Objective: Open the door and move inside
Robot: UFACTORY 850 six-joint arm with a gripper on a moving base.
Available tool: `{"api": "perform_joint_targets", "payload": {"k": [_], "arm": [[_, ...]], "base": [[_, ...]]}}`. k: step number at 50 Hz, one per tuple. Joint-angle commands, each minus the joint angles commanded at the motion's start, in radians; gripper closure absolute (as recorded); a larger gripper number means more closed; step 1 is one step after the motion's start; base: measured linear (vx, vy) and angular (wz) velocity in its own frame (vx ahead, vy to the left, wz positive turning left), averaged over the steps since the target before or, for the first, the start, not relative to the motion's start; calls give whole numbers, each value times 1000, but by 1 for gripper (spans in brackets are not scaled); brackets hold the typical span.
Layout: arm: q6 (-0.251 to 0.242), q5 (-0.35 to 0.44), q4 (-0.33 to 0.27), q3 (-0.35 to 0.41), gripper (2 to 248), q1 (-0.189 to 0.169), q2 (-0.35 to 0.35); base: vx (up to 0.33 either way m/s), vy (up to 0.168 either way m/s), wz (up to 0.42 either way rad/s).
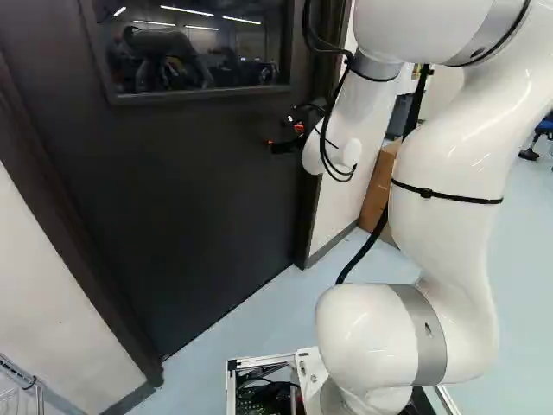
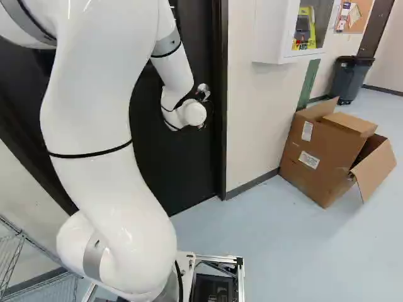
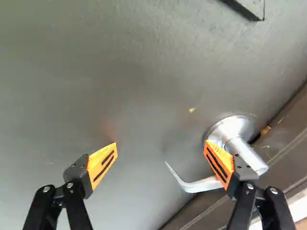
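Facing one door (image 1: 199, 190), one tool (image 1: 282, 131) (two orange-padded fingers (image 3: 102, 163)) stands wide near one lever handle (image 3: 200, 185).

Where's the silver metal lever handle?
In the wrist view, the handle sits on the dark door beside its brown frame, partly behind one orange-padded finger, its tip showing between the fingers.
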Motion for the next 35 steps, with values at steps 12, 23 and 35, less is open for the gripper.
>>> {"api": "perform_joint_targets", "payload": {"k": [12,23,35], "arm": [[0,0,0,-2,3,-3,-27],[0,0,0,-8,3,-3,-56],[0,0,0,-38,3,0,-107]], "base": [[0,0,0],[0,0,0],[0,0,0]]}}
